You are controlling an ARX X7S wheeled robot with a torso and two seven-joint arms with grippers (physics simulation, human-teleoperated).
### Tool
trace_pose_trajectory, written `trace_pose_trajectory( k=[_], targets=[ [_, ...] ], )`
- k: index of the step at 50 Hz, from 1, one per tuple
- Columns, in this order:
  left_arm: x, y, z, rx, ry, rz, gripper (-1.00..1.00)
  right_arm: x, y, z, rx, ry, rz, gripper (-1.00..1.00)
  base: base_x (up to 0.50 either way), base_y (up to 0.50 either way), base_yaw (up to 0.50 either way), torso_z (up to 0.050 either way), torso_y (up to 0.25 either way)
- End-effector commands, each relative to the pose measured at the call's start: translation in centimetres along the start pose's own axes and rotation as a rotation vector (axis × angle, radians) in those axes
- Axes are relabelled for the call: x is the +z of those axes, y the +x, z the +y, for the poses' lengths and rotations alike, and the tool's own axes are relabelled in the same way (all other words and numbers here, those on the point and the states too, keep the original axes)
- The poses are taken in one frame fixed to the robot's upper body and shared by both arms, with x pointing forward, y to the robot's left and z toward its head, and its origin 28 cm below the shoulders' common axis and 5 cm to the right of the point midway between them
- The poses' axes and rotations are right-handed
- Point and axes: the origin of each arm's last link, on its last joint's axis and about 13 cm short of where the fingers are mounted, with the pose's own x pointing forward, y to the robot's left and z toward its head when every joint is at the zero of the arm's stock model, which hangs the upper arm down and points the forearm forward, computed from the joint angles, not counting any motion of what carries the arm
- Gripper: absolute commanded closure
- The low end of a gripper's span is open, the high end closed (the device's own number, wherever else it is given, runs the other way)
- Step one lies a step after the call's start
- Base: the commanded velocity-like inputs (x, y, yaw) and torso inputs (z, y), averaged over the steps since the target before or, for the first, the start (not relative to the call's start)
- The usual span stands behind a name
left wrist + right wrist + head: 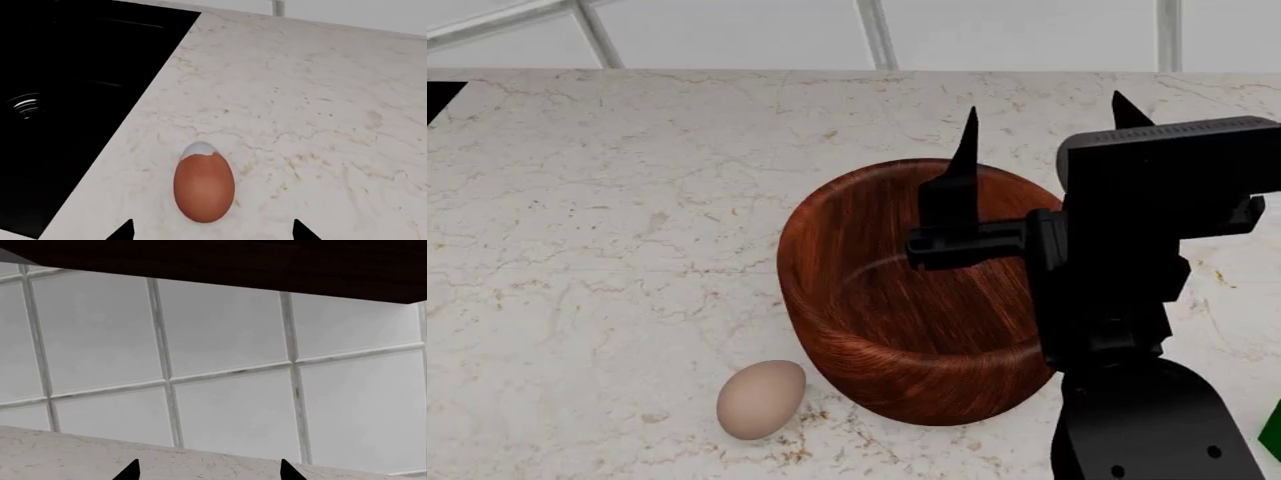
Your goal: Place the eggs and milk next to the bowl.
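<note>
My left gripper (212,231) hung open over the reddish-brown egg (203,184) on the marble counter (320,125) beside the black sink (60,100), far from the wooden bowl (894,320). My right gripper (1044,135) was open, empty. Next I judged: descend, close gently.

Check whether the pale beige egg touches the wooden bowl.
Cannot tell. In the head view the pale beige egg lies right against the wooden bowl's base, but no clear gap or contact shows.
</note>
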Motion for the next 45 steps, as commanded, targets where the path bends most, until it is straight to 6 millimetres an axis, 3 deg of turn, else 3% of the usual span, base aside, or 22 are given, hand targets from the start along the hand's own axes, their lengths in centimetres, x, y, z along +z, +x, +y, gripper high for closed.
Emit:
trace_pose_trajectory(
  k=[1,18,45],
  targets=[
    [0.2,1.9,0.3,0.042,-0.022,-0.008,-1.00,0.0,0.2,-0.1,0.001,-0.011,0.006,-1.00,0.00,0.00,0.00,0.000,0.000],
    [-0.4,4.7,0.3,0.029,-0.014,0.008,-1.00,0.1,0.2,-0.1,-0.002,-0.019,0.008,-1.00,0.00,0.00,0.00,0.000,0.000],
    [-1.1,6.8,0.0,0.052,0.018,0.037,-1.00,-0.2,0.3,-0.2,-0.004,-0.025,0.015,-1.00,0.00,0.00,0.00,0.000,0.000]
  ],
)
